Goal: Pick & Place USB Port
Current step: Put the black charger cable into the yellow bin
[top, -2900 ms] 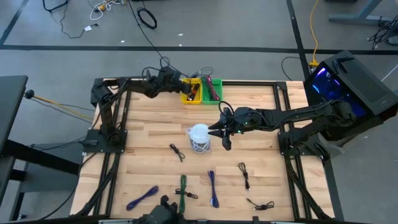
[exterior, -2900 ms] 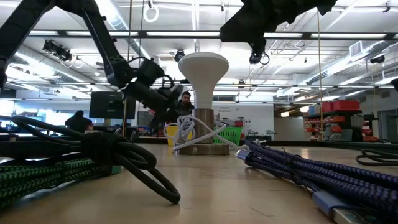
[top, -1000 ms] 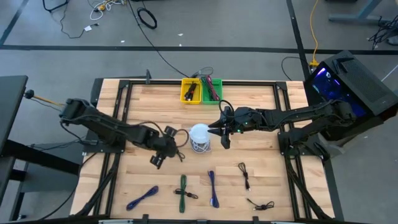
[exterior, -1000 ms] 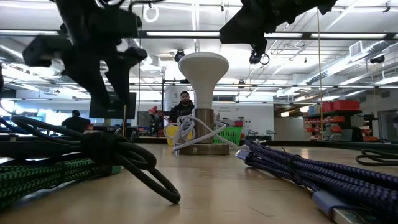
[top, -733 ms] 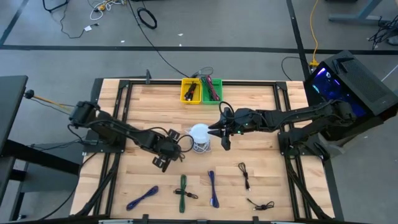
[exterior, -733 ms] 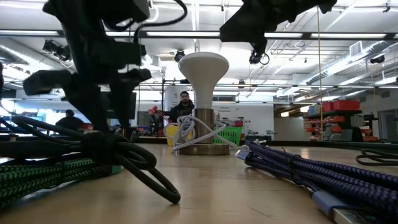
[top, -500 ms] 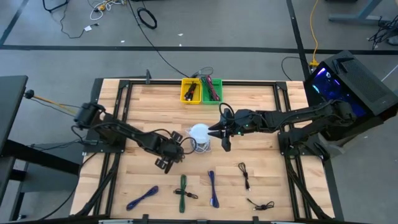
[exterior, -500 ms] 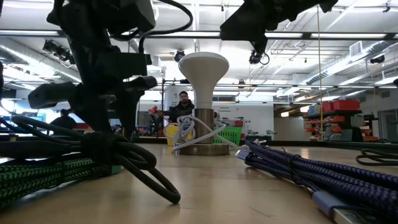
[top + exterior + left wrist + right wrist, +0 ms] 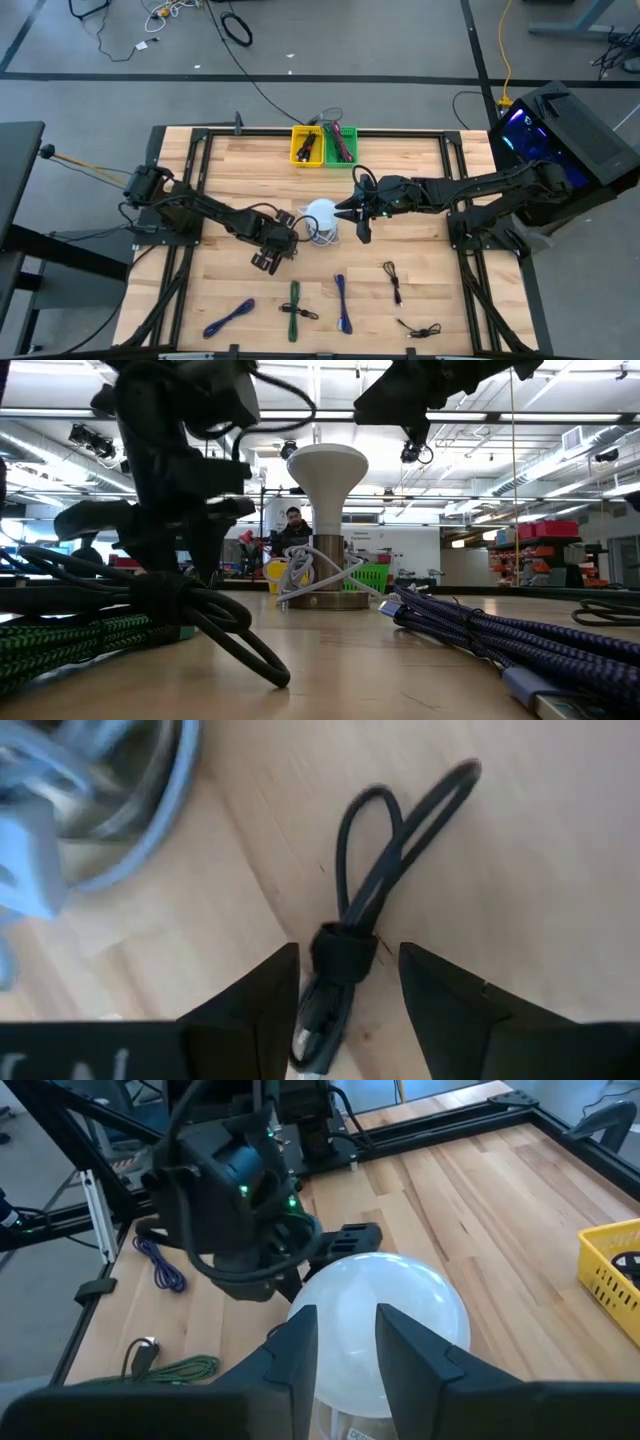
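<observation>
A short black coiled USB cable [image 9: 392,845] lies flat on the wood, bound by a wrap band [image 9: 345,957] near its plug end. My left gripper [image 9: 348,995] [image 9: 281,244] is low over it and open, one finger on each side of the band, with wood showing between fingers and cable. Just beyond stands a white dome-topped stand [image 9: 320,214] [image 9: 327,470] with a white cable wound round its metal base [image 9: 90,810]. My right gripper [image 9: 345,1345] [image 9: 349,211] is open beside and above the dome [image 9: 380,1295], apart from it in the low view.
A yellow bin [image 9: 307,146] and a green bin [image 9: 341,143] holding cables stand at the far edge. More cables lie toward the near edge: blue ones [image 9: 343,301] [image 9: 228,317], a green one [image 9: 294,303], black ones [image 9: 392,280] [image 9: 421,328]. Bare wood lies left of the stand.
My left gripper has moved well toward the table's near edge and has come down over the black cable beside the stand. The cable and the stand have stayed where they were.
</observation>
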{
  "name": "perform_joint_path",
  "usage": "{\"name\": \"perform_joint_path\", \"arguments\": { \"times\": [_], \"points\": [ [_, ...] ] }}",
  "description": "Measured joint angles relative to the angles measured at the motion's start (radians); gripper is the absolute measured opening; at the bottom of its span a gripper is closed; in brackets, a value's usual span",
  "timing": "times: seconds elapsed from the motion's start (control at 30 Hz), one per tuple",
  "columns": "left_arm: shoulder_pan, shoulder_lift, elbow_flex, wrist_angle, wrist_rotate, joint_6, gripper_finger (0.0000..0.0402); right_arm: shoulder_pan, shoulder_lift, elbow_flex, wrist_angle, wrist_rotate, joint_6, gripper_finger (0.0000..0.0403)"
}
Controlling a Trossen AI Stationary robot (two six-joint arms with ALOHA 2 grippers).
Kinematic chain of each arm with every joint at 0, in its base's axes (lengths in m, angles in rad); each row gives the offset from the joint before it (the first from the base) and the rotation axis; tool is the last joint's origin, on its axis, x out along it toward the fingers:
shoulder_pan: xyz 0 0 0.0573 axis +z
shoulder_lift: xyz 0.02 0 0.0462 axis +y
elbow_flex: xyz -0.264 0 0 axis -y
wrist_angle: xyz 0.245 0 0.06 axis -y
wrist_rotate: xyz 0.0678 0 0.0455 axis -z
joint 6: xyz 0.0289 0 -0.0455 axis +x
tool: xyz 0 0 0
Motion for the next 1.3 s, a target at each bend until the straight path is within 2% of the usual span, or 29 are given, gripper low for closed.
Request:
{"name": "perform_joint_path", "arguments": {
  "times": [0.17,0.23,0.33,0.37,0.5,0.73,0.83,0.93,1.13,1.23,1.3],
  "points": [
    [0.021,0.010,0.002,0.004,0.032,-0.014,0.0151,0.000,0.000,0.000,-0.001,0.000,0.000,0.0107],
    [0.021,0.010,0.002,0.003,0.038,-0.014,0.0115,0.000,0.000,0.000,-0.001,0.000,-0.002,0.0107],
    [0.022,0.010,0.002,0.006,0.043,-0.013,0.0037,0.000,0.000,0.000,-0.001,0.000,-0.007,0.0107],
    [0.024,0.009,0.002,0.007,0.057,-0.017,0.0030,0.000,0.000,0.000,-0.002,0.000,-0.007,0.0107],
    [0.023,0.007,0.002,0.002,0.055,-0.074,0.0029,0.000,0.000,0.000,-0.002,0.000,-0.012,0.0107],
    [0.014,-0.063,0.001,-0.144,0.120,-0.220,0.0029,0.000,0.000,0.000,-0.012,0.000,-0.022,0.0107],
    [0.009,-0.135,0.000,-0.214,0.045,-0.274,0.0029,0.000,0.000,0.000,-0.012,0.000,-0.030,0.0107],
    [0.023,-0.225,0.000,-0.208,-0.057,-0.303,0.0029,0.000,0.000,0.000,-0.012,0.000,-0.034,0.0107],
    [0.148,-0.423,0.001,-0.178,-0.129,-0.335,0.0029,0.000,0.000,0.000,-0.011,0.001,-0.048,0.0107],
    [0.250,-0.508,0.001,-0.147,-0.112,-0.332,0.0029,0.000,0.000,0.000,-0.011,0.000,-0.048,0.0107],
    [0.336,-0.549,0.001,-0.097,-0.052,-0.325,0.0029,0.000,0.000,0.000,-0.010,0.000,-0.048,0.0107]
  ]
}}
